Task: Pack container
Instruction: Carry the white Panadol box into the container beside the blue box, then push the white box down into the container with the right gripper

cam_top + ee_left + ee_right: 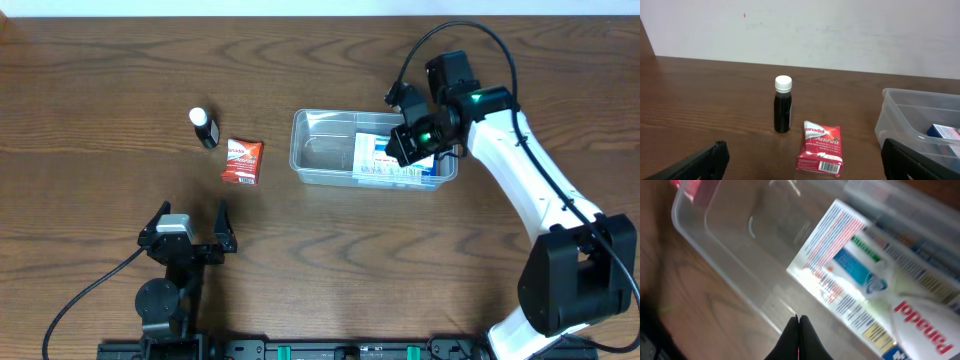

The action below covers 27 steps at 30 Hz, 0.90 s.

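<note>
On the dark wood-grain table [100,120] by a white wall [840,30], the left gripper [191,214] gapes and the right gripper [415,140] sits clamped over the clear rectangular plastic tub [297,150].

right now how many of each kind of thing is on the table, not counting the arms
clear rectangular plastic tub: 1
blue-and-white cardboard box, inside the tub: 1
red foil packet: 1
small dark bottle with white cap: 1
total: 4
</note>
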### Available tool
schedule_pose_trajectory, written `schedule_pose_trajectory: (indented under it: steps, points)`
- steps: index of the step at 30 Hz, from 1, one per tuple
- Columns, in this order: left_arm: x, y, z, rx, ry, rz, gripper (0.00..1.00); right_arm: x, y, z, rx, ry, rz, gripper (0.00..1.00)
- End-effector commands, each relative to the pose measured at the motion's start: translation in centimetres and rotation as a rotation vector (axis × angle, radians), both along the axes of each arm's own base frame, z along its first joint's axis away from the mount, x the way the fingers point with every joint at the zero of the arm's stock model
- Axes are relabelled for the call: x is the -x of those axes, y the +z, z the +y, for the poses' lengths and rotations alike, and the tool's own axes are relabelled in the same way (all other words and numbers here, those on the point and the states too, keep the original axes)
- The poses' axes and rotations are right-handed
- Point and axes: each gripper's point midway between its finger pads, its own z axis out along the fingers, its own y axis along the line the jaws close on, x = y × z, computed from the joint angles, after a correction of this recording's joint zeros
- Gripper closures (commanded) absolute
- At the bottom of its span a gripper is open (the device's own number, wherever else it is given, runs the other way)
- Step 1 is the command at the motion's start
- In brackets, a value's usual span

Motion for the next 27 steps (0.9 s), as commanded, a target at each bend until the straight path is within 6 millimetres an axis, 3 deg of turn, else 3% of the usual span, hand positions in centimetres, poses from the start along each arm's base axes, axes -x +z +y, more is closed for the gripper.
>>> schedule_pose_trajectory:
  steps: [1,8,13,21,27]
  points:
    - [0.1,-1.4,-0.2,0.01,-0.013,0.043,0.02,0.0,0.8,0.2,0.008,0.026,-0.025,0.99]
    - [0.1,-1.4,-0.2,0.01,-0.013,0.043,0.02,0.7,0.0,-0.5,0.126,0.22,-0.109,0.99]
    - [0.1,-1.4,-0.2,0.01,-0.013,0.043,0.02,1.4,-0.4,0.6,0.169,0.368,-0.158,0.99]
    - [0.1,-1.4,-0.2,0.01,-0.013,0.043,0.02,0.9,-1.1,0.5,0.243,0.443,-0.206,0.99]
    - [0.1,-1.4,-0.2,0.01,-0.013,0.043,0.02,0.9,-3.3,0.4,0.257,0.512,-0.176,0.99]
